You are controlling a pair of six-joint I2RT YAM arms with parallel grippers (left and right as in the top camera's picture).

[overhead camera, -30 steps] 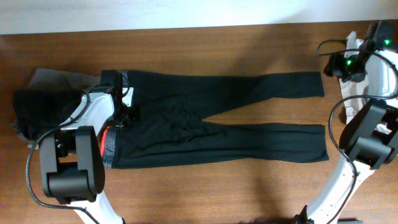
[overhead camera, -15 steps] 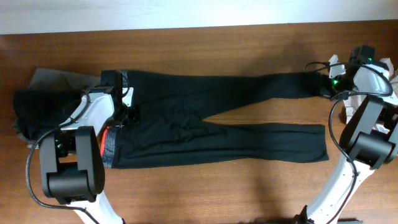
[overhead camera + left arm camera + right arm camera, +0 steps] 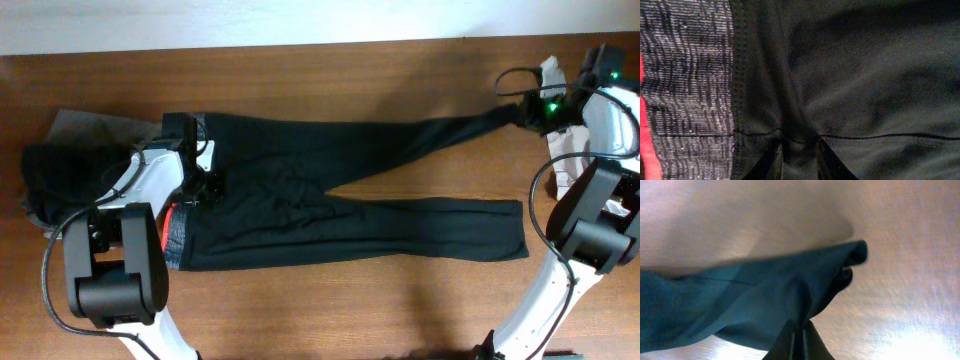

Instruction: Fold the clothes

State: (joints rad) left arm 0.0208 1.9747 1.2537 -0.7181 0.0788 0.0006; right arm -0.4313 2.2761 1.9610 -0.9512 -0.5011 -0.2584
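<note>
The black leggings (image 3: pixel 400 225) stretch on the tabletop (image 3: pixel 350 300) between the left fingers (image 3: pixel 767 162), parted and resting on fabric beside the grey waistband (image 3: pixel 690 75), and the right fingers (image 3: pixel 785 342), clenched on one leg's hem (image 3: pixel 857 250), which may slip out if pulled too taut

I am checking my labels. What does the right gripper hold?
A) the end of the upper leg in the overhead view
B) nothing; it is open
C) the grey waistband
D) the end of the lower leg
A: the right gripper is shut on dark fabric, and in the overhead view the upper leg of the leggings runs right up to it.
</note>
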